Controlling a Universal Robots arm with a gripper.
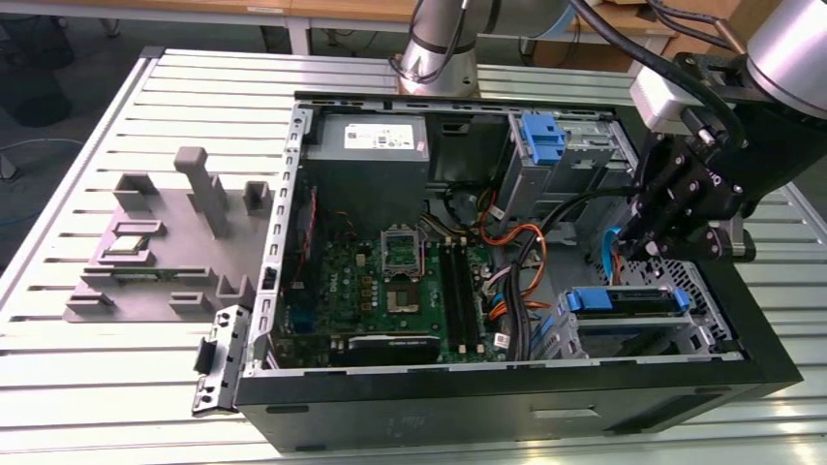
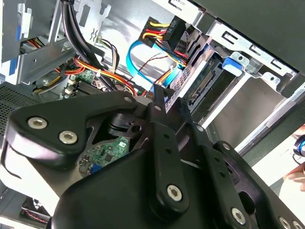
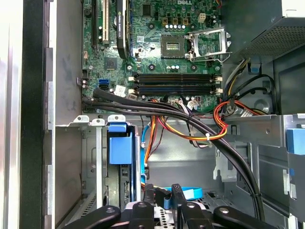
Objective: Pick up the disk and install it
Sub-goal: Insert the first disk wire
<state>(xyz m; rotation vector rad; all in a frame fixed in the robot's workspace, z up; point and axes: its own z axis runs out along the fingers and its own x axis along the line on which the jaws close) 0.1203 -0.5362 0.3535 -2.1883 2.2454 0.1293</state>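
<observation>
Blue-railed disk sits in bay, end effector nr.

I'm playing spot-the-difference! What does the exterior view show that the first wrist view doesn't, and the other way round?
Exterior view: the grey holder on the slatted table, and the whole black computer case. First wrist view: the grey metal bay floor, seen straight down. Both: the green motherboard and the gripper.
</observation>
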